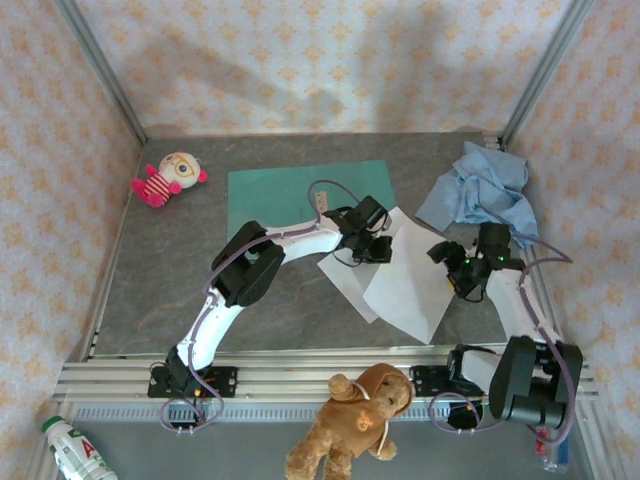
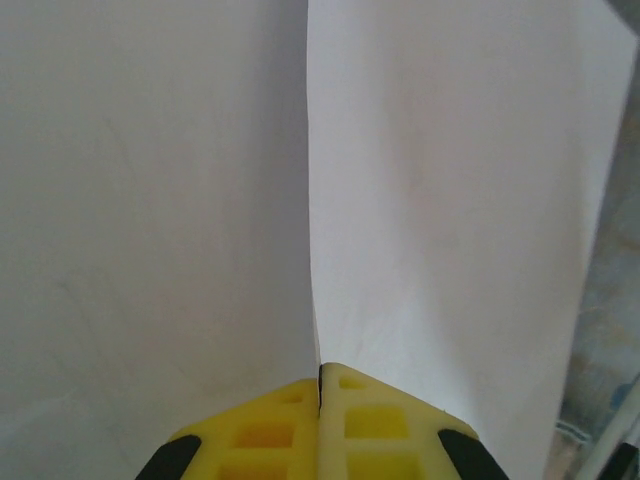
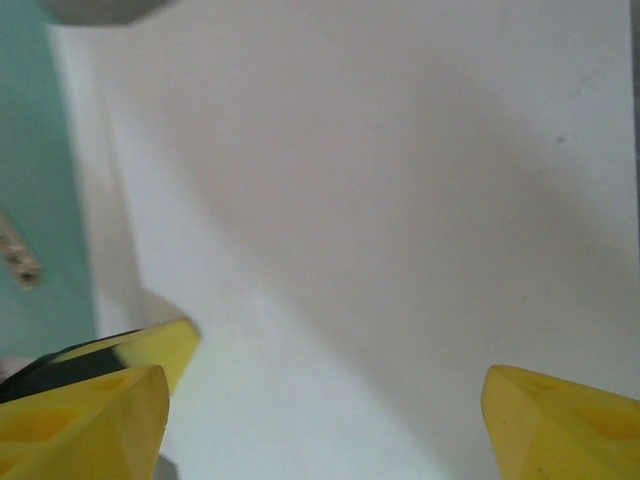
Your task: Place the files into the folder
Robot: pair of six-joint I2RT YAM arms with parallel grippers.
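Left gripper (image 2: 320,375) is pinching closed on an edge of the white files (image 1: 410,285). Right gripper (image 3: 325,400) is hovering open above them. Teal folder (image 1: 290,190) is lying just beyond, leftward, nearer the left arm.

This looks like a robot laboratory cell: a grey table (image 1: 160,290) is closed in by wallpapered panels (image 1: 320,60) on metal posts (image 1: 100,68), and two robot arms (image 1: 250,270) are bolted to an aluminium rail (image 1: 320,372) at its near edge
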